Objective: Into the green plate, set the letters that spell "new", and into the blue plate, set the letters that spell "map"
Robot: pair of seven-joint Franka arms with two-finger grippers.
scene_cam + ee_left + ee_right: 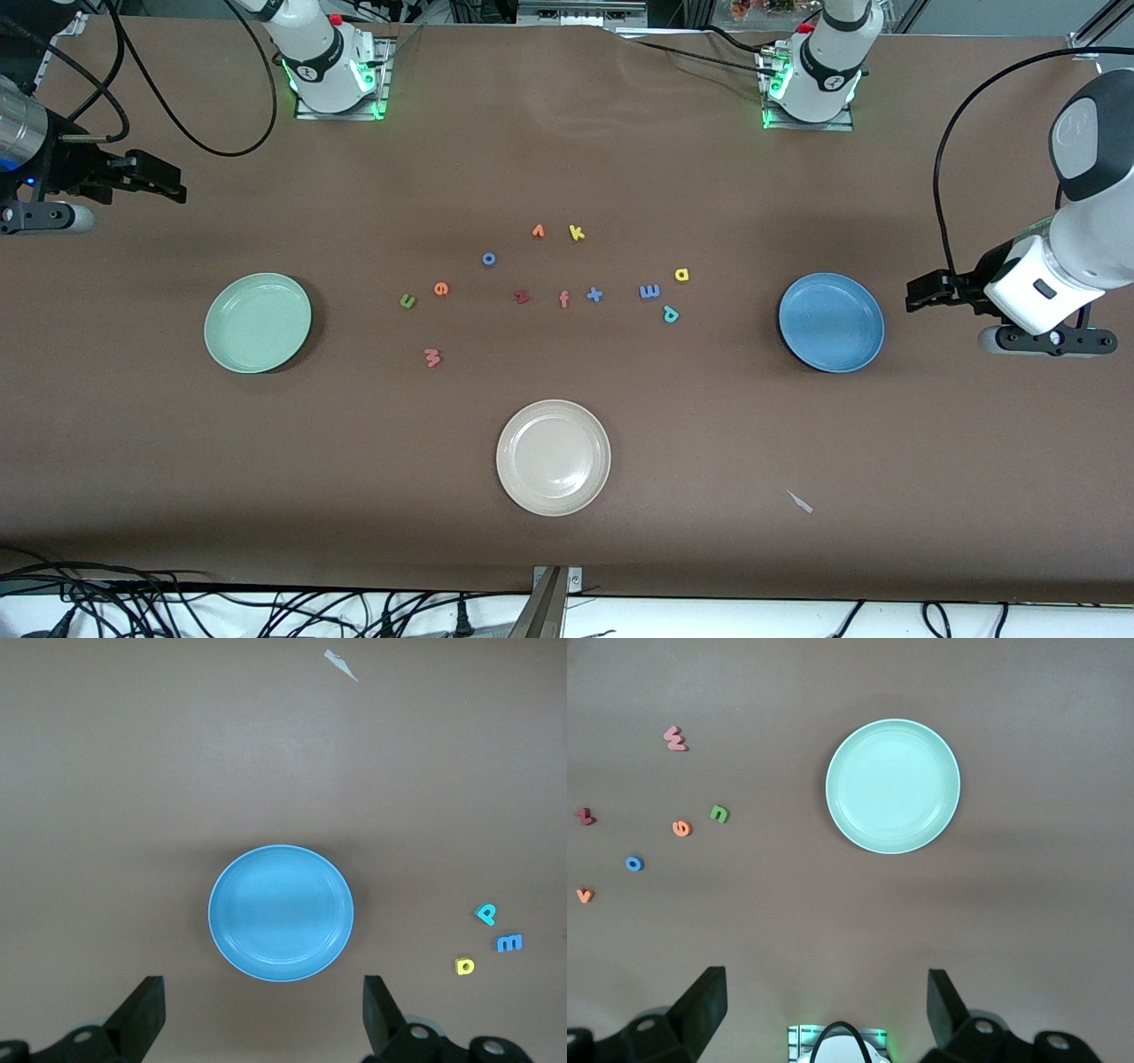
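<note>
My left gripper (912,292) hangs at the right edge of the front view, over the bare table just past the blue plate (831,322). Its fingers (142,1014) stand wide apart and hold nothing. My right gripper (173,186) waits at the upper left of the front view, above the green plate (258,322); its fingers (704,1001) are also spread and empty.

Both plates are empty. The green plate lies at the middle left of the front view, the blue plate at the middle right. A white plate (554,457) sits at the lower centre.

All letters lie on the table in the centre of the front view, between the two coloured plates. The green n (407,301) and the orange e (440,289) are close together, and the w (432,357) lies lower, well apart from them. The m (649,291), the a (681,275) and the p (671,314) make a small group toward the blue plate. Between these groups I see a blue o (488,259), a dark red z (522,297), an f (563,299) and an x (594,294). Higher up are an orange v (538,231) and a yellow k (577,233).

A small scrap (800,501) lies at the lower right.
</note>
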